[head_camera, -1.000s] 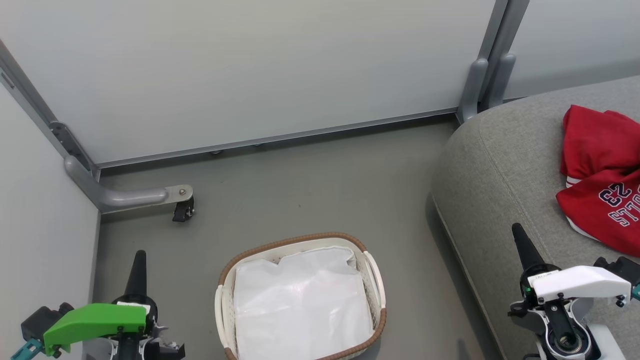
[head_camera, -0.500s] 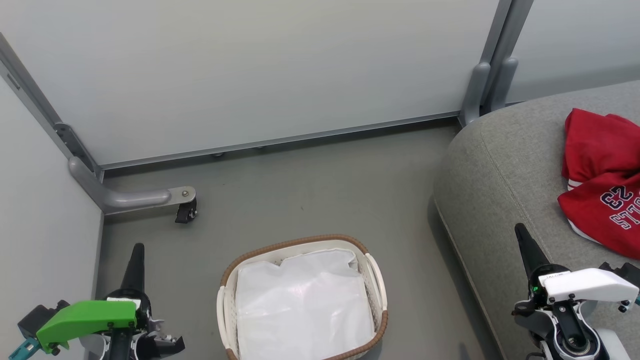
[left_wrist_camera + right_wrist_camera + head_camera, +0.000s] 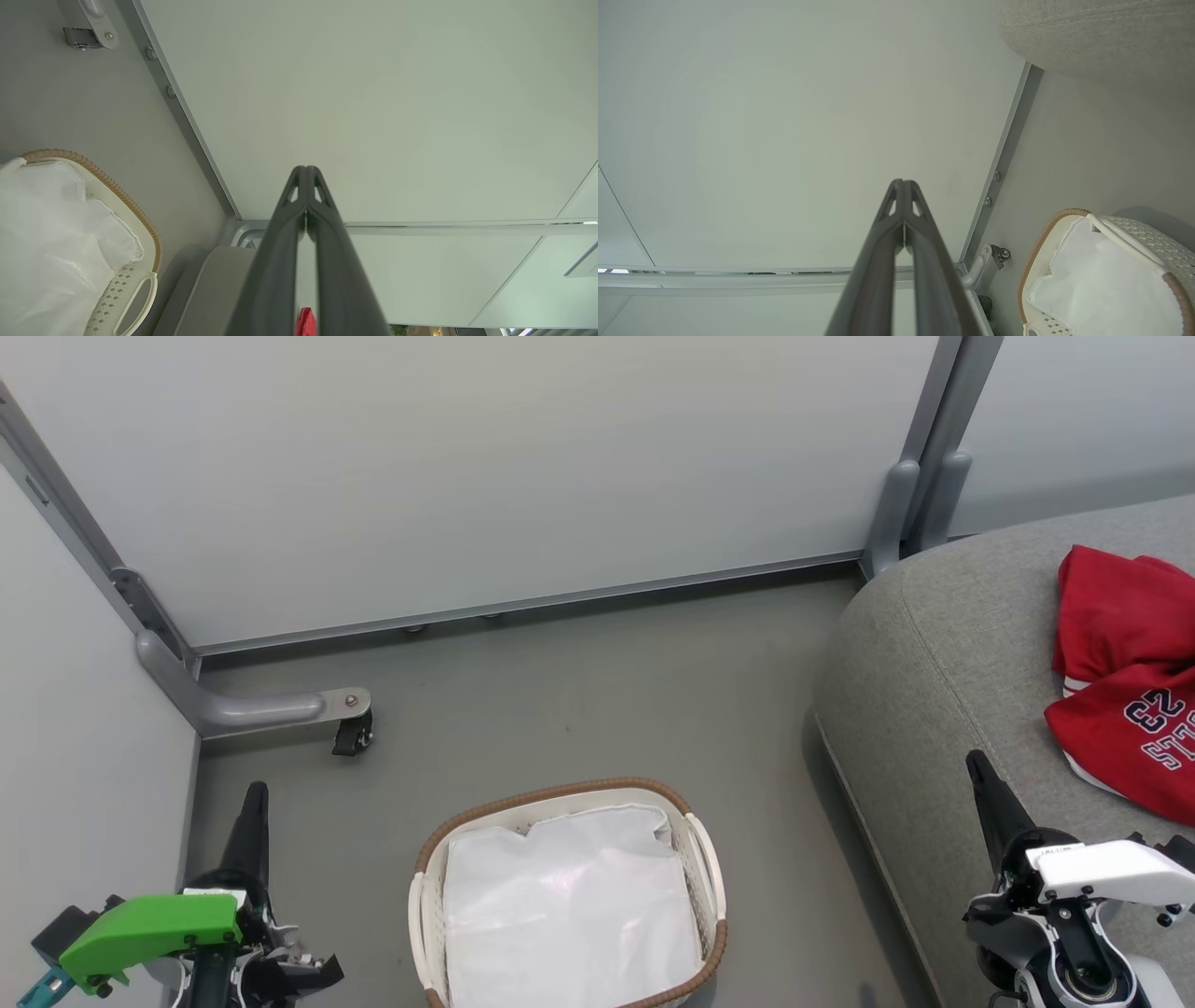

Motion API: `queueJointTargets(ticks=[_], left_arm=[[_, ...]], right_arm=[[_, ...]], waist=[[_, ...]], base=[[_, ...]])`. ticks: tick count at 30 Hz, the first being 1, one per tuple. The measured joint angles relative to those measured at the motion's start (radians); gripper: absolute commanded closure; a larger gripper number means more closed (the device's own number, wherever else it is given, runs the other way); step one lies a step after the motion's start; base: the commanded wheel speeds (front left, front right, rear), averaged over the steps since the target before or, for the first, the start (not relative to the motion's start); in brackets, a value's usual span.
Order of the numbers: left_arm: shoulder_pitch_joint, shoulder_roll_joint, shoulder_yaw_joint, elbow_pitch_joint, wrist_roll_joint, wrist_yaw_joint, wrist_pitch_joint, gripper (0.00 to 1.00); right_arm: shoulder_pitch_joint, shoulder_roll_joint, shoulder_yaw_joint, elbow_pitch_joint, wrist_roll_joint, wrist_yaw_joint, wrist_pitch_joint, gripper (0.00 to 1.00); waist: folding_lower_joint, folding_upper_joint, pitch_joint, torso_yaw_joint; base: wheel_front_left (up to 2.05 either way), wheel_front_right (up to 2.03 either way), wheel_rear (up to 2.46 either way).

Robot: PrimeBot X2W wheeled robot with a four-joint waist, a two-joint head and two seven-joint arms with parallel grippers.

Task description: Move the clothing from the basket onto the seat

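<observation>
Clothing (image 3: 1116,616) lies on seat (image 3: 943,663), basket (image 3: 551,793) shows just liner (image 3: 569,905), so my L gripper (image 3: 254,793) & R gripper (image 3: 977,765) hang clenched, empty.

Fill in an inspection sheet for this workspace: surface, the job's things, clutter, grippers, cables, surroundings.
Surface: smooth grey floor.
Job's things: basket stands on the floor with its white liner inside and no red fabric in it; red clothing lies on the grey seat, "23" print showing.
Clutter: nothing seen.
Grippers: left gripper shut, holding nothing, left of the basket; right gripper shut, holding nothing, in front of the seat.
Cables: nothing seen.
Surroundings: pale wall panels in grey frames; a castor foot near the left corner.
</observation>
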Motion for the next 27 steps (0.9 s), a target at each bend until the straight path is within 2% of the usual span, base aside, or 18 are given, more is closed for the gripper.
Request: queueJointTargets(ticks=[12, 27], left_arm=[[-0.004, 0.0, 0.008, -0.012, -0.077, -0.003, 0.019, 1.0], [-0.007, 0.0, 0.008, -0.014, -0.077, -0.003, 0.019, 1.0]], right_arm=[[0.009, 0.001, -0.01, -0.018, 0.085, 0.0, 0.021, 1.0], [0.009, 0.001, -0.011, -0.02, 0.086, 0.0, 0.021, 1.0]], waist=[[0.0, 0.0, -0.007, 0.006], [0.0, 0.0, -0.007, 0.006]], base=[[0.0, 0.0, 0.0], [0.0, 0.0, 0.0]])
